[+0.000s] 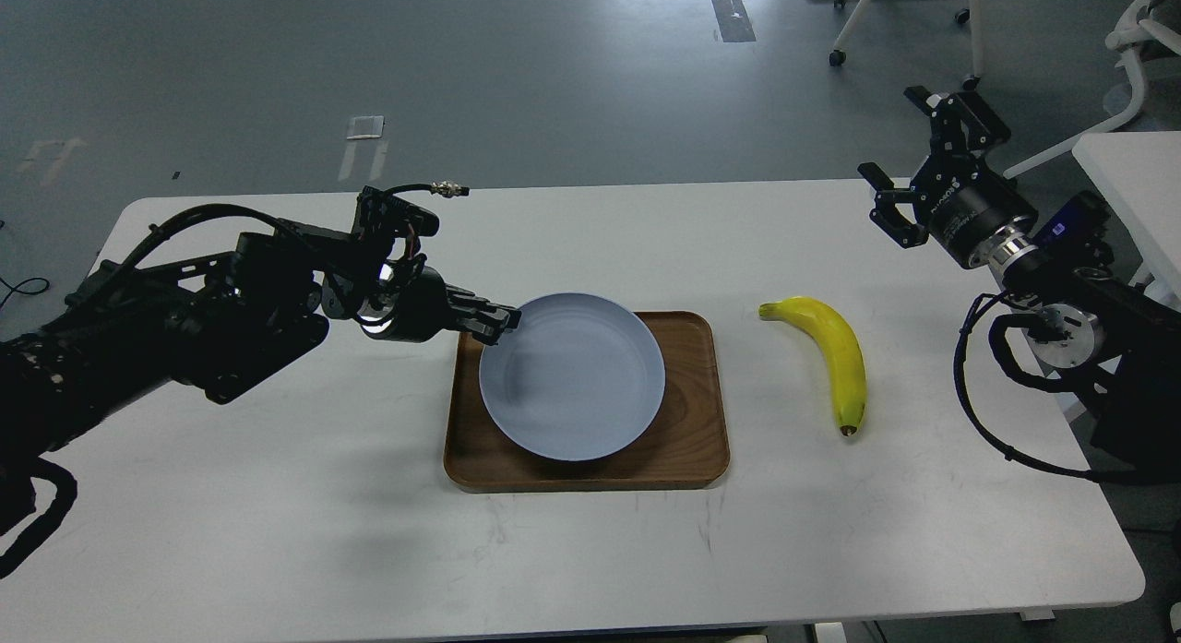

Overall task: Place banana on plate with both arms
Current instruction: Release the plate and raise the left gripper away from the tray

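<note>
left gripper (503,322): at plate's upper-left rim, fingers look closed on it
plate (572,375): on wooden tray (687,449), table centre
banana (826,357): flat on white table (277,532), right of tray, untouched
right gripper (909,159): raised past banana, jaws wide apart, empty

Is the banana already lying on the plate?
No, the banana lies on the white table, to the right of the wooden tray that holds the plate.
</note>
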